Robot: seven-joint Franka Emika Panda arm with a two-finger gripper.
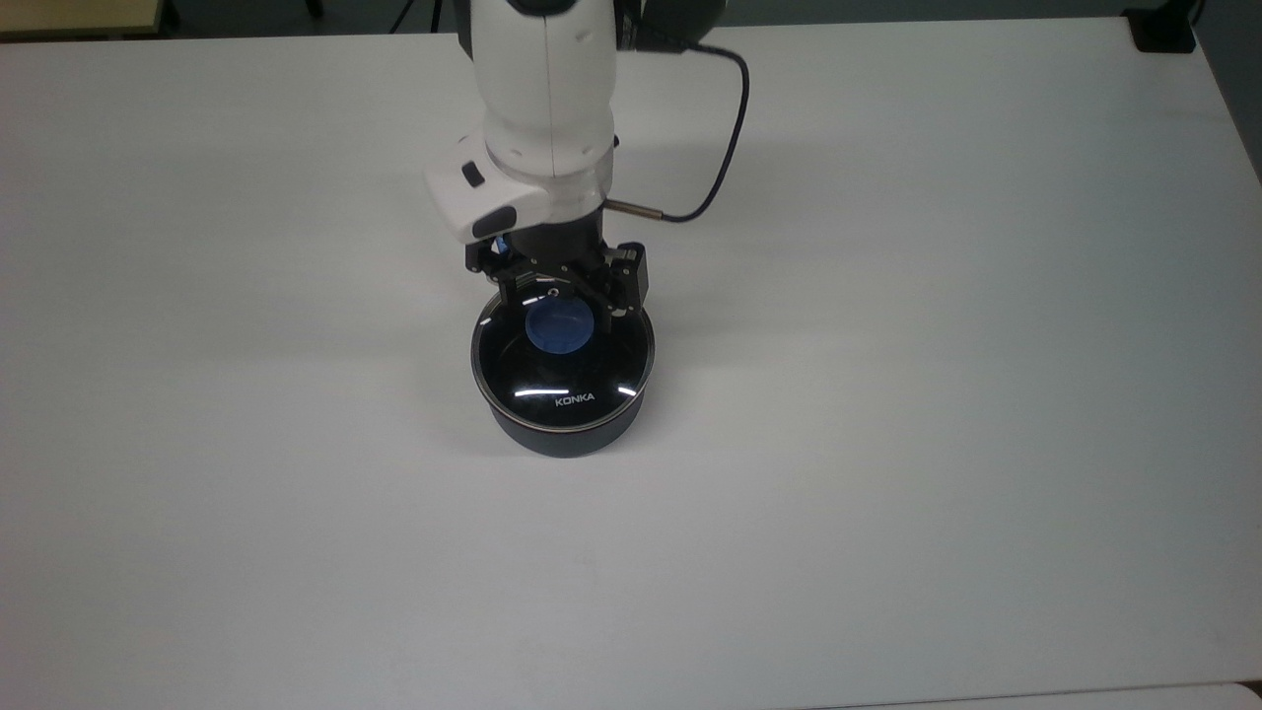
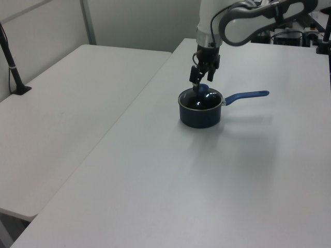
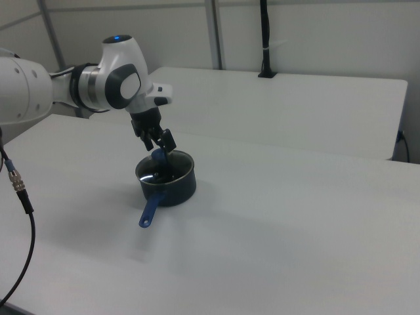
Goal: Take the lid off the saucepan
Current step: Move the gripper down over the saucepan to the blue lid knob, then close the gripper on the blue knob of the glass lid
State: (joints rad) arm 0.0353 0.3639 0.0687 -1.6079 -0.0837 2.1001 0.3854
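The dark saucepan (image 1: 562, 441) stands mid-table with the glass lid (image 1: 564, 380) seated on it, the blue knob (image 1: 559, 330) at the lid's centre. My gripper (image 1: 564, 302) hangs open right over the knob, one finger on each side of it in the top view, and holds nothing. In the left view the gripper (image 2: 199, 86) is just above the knob (image 2: 203, 89), and the saucepan's blue handle (image 2: 248, 95) points to the left view's right. The right view shows the gripper (image 3: 158, 146) over the saucepan (image 3: 174, 187), whose handle (image 3: 149, 211) points toward the camera. In the top view my arm hides the handle.
The saucepan sits on a white table (image 1: 887, 394). A black cable (image 1: 728, 148) loops from my wrist. A second white table (image 2: 62, 119) adjoins on the left view's left, with a black post (image 2: 13, 67) clamped on it. A black clamp (image 1: 1163, 30) sits at the far corner.
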